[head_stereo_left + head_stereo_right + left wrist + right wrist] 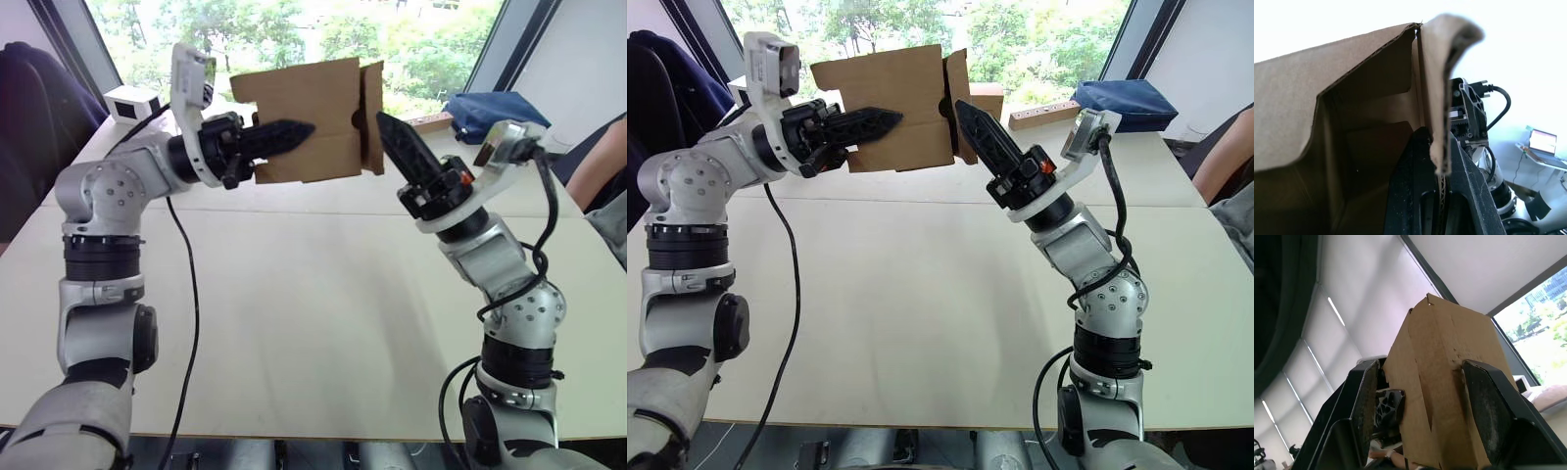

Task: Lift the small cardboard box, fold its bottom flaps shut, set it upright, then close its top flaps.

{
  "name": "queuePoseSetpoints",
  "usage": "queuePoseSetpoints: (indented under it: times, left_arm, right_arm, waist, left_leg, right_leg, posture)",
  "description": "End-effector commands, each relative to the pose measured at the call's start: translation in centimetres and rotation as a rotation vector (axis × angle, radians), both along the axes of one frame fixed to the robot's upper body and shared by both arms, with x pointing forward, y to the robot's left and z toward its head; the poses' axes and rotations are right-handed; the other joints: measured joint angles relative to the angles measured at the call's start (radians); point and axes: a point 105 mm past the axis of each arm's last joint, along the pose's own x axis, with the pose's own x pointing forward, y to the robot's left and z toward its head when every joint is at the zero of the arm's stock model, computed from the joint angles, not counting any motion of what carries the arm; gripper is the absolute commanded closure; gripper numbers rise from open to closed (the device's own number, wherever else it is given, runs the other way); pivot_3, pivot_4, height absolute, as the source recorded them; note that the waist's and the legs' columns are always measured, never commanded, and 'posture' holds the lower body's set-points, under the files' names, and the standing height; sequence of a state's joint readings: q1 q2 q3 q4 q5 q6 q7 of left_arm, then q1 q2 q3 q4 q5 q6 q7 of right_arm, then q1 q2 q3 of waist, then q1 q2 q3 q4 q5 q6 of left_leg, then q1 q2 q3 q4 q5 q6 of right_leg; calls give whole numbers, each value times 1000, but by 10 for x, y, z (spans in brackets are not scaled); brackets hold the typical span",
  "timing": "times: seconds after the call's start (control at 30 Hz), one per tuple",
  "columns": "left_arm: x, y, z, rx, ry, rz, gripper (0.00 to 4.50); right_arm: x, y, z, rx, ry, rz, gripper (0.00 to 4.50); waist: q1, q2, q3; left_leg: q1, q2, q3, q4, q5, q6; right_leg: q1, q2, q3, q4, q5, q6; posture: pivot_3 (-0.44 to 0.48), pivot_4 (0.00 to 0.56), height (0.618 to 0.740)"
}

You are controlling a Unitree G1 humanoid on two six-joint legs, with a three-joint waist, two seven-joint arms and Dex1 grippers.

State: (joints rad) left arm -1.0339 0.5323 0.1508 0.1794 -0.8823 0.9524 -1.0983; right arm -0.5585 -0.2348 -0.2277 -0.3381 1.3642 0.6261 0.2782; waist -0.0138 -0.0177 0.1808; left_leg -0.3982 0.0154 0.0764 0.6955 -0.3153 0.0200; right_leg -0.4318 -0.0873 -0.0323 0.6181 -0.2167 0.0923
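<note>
above the pale, smooth table (294,323), the left end effector (279,135) pinches the small, unprinted brown corrugated cardboard box (313,117); the right end effector (397,142) is spread beside it.

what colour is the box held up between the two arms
Plain brown, unprinted corrugated small cardboard box; clearest in the left eye view.

Both our arms are raised over the table. Our left gripper (294,131) points right, fingers clamped on the box (318,117) wall. Our right gripper (965,116) points up-left, fingers spread around the box's end.
</note>
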Motion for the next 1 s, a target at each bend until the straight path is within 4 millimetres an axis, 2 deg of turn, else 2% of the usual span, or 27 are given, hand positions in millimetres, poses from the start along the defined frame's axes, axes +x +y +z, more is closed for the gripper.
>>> queuePoseSetpoints:
  times: [0.03, 0.1, 0.13, 1.0]
  left_arm:
    - [-6, 0, 11, -12, -50, -5, 4500]
    - [-6, 0, 11, -13, -49, -4, 4500]
    - [-6, 0, 11, -13, -50, -4, 4500]
    - [-5, 0, 13, -32, -58, 0, 4500]
  right_arm:
    - [-2, -4, 11, 48, -17, -4, 1913]
    - [-2, -3, 11, 50, -14, -4, 2337]
    - [-1, -3, 11, 48, -13, -4, 2691]
    - [14, 19, 10, 60, 11, -68, 2691]
  waist:
    - [0, 0, 0]
    - [0, 0, 0]
    - [0, 0, 0]
    - [-1, 0, 0]
  left_leg:
    - [0, 0, 0, 0, 0, 0]
    - [0, 0, 0, 0, 0, 0]
    - [0, 0, 0, 0, 0, 0]
    - [0, 0, 0, 0, 0, 0]
  right_leg:
    - [0, 0, 0, 0, 0, 0]
    - [0, 0, 0, 0, 0, 0]
    - [0, 0, 0, 0, 0, 0]
    - [0, 0, 0, 0, 0, 0]
  posture:
    - [0, 150, 740]
    - [0, 150, 740]
    - [0, 150, 740]
    - [0, 150, 740]
